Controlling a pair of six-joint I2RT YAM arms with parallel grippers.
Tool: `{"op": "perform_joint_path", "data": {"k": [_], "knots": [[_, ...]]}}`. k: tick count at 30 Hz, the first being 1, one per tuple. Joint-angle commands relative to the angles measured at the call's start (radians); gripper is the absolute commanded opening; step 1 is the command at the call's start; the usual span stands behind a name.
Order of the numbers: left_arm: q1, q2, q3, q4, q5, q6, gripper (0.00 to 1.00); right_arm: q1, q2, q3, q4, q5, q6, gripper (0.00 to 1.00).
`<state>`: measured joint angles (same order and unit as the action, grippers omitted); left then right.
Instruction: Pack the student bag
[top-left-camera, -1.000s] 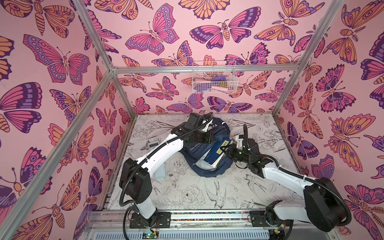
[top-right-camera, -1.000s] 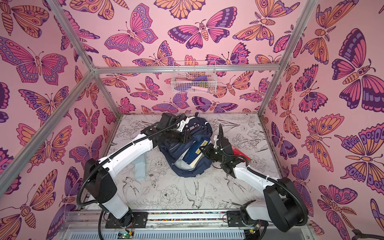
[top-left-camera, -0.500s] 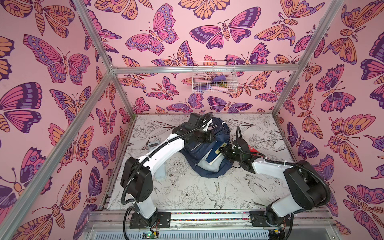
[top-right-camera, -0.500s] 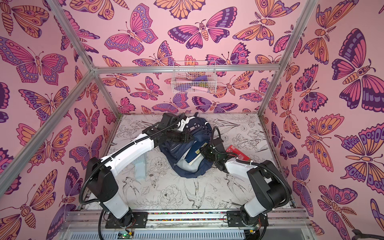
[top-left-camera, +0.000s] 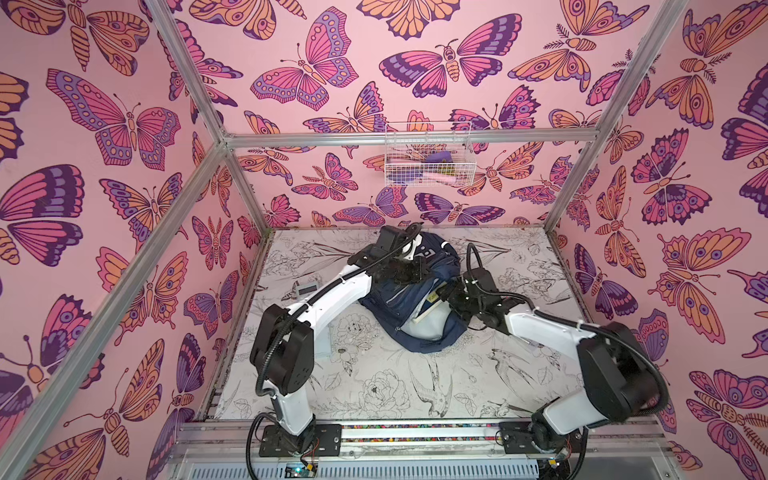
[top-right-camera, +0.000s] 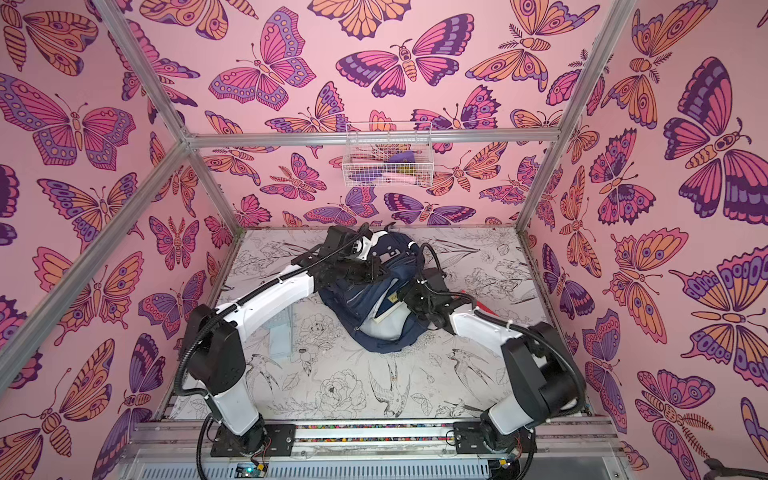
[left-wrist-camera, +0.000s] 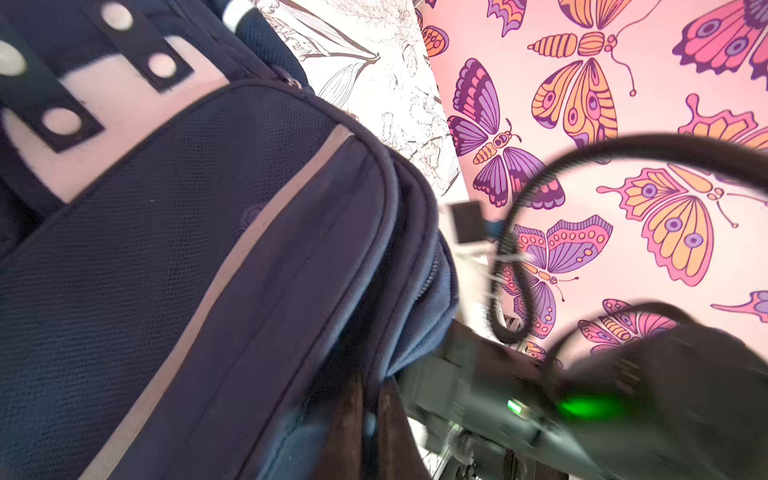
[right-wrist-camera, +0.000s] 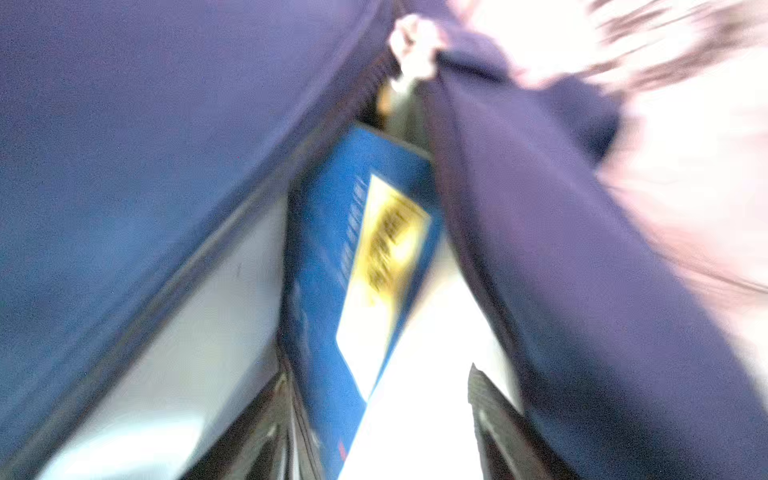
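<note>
The student bag (top-left-camera: 392, 301) (top-right-camera: 353, 305), a navy backpack, lies in the middle of the table with its main pocket gaping toward the right. My left gripper (top-left-camera: 409, 271) (top-right-camera: 370, 272) (left-wrist-camera: 370, 395) is shut on the bag's (left-wrist-camera: 166, 249) upper rim fabric and holds the pocket apart. A blue book with a yellow label (right-wrist-camera: 332, 257) (top-left-camera: 432, 300) (top-right-camera: 390, 304) stands inside the opening. My right gripper (top-left-camera: 451, 296) (top-right-camera: 409, 302) (right-wrist-camera: 379, 374) is open at the pocket mouth. The book leans against one of its fingers, and the other finger stands apart beside the bag's (right-wrist-camera: 124, 124) wall.
A white wire basket (top-left-camera: 428, 160) holding small items hangs on the back wall. A small grey item (top-left-camera: 307, 289) lies at the table's left, and a clear flat piece (top-left-camera: 328, 345) lies beside the left arm. A red item (top-right-camera: 482, 305) shows behind the right arm.
My right gripper pushed the book into the bag, then opened and let it go. The left gripper has kept its hold and place.
</note>
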<state>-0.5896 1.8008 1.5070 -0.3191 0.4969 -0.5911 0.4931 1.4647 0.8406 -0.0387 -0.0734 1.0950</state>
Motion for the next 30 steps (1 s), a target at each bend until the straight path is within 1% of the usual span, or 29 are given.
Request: {"op": "perform_joint_path", "data": {"k": [1,2,3,4,6,7,9,10,12,16,18,20,23,24,26,30], "knots": [[0.017,0.014,-0.018,0.086,0.012,-0.033,0.02,-0.022,-0.123,0.011,-0.334,0.062,-0.133,0.71],[0.017,0.013,-0.027,0.090,0.012,-0.028,0.09,-0.022,-0.159,0.001,-0.375,0.069,-0.160,0.71],[0.016,0.009,-0.039,0.092,0.006,-0.027,0.21,-0.022,-0.198,-0.008,-0.424,0.078,-0.182,0.71],[0.016,0.004,-0.050,0.095,0.004,-0.033,0.30,-0.022,-0.228,-0.015,-0.464,0.087,-0.199,0.70],[0.011,-0.008,-0.069,0.106,0.013,-0.036,0.43,-0.022,-0.293,-0.017,-0.546,0.102,-0.252,0.68],[0.007,-0.016,-0.078,0.107,0.012,-0.025,0.47,-0.022,-0.320,-0.017,-0.577,0.115,-0.269,0.67],[0.005,-0.052,-0.101,0.104,0.002,-0.004,0.73,-0.022,-0.378,-0.020,-0.616,0.130,-0.304,0.65],[0.005,-0.072,-0.116,0.100,-0.010,0.000,0.80,-0.021,-0.403,-0.019,-0.621,0.128,-0.318,0.65],[0.007,-0.129,-0.146,0.076,-0.050,0.018,0.82,-0.021,-0.443,-0.006,-0.629,0.113,-0.354,0.65],[0.024,-0.247,-0.211,-0.031,-0.155,0.041,0.80,-0.003,-0.465,0.045,-0.672,0.108,-0.414,0.65],[0.045,-0.320,-0.278,-0.093,-0.213,0.037,0.78,0.033,-0.459,0.065,-0.689,0.128,-0.430,0.64],[0.073,-0.390,-0.357,-0.139,-0.242,0.013,0.72,0.073,-0.444,0.073,-0.693,0.139,-0.434,0.64],[0.119,-0.465,-0.486,-0.156,-0.208,-0.054,0.58,0.154,-0.403,0.076,-0.676,0.185,-0.442,0.63],[0.125,-0.480,-0.522,-0.154,-0.194,-0.071,0.57,0.178,-0.386,0.078,-0.667,0.198,-0.440,0.63],[0.124,-0.500,-0.583,-0.137,-0.149,-0.096,0.59,0.227,-0.334,0.095,-0.654,0.221,-0.434,0.62],[0.126,-0.502,-0.675,-0.078,-0.094,-0.183,0.62,0.318,-0.231,0.160,-0.634,0.234,-0.431,0.58]]}}
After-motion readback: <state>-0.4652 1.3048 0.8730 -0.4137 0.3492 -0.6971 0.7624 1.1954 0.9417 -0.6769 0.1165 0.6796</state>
